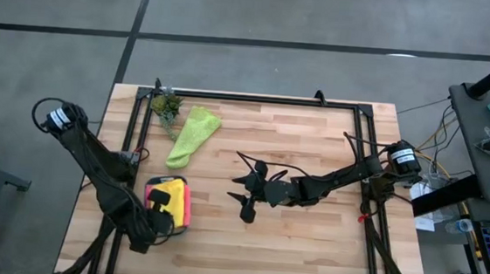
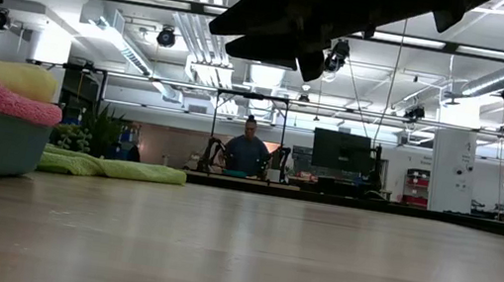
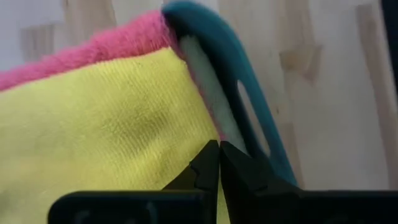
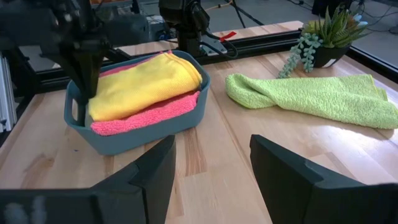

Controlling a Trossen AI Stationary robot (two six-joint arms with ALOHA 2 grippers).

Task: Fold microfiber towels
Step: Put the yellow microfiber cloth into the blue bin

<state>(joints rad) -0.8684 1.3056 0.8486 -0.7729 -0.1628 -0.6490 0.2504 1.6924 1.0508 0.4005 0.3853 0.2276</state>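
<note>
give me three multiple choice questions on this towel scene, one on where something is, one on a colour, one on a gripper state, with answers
1. Where does the lime green towel lie?
A. inside the teal tray
B. on the bare table beside the potted plant
C. in the right gripper

2. What colour is the towel on top of the stack in the teal tray?
A. yellow
B. orange
C. blue

3. How does the right gripper stand?
A. shut on a towel
B. open, holding nothing
C. shut on the tray's rim

Answers:
1. B: the high view shows it spread on the wood next to the potted plant.
2. A: the yellow towel lies over a pink towel.
3. B: its own wrist view shows its fingers apart over bare table, while the left gripper is shut above the tray.
</note>
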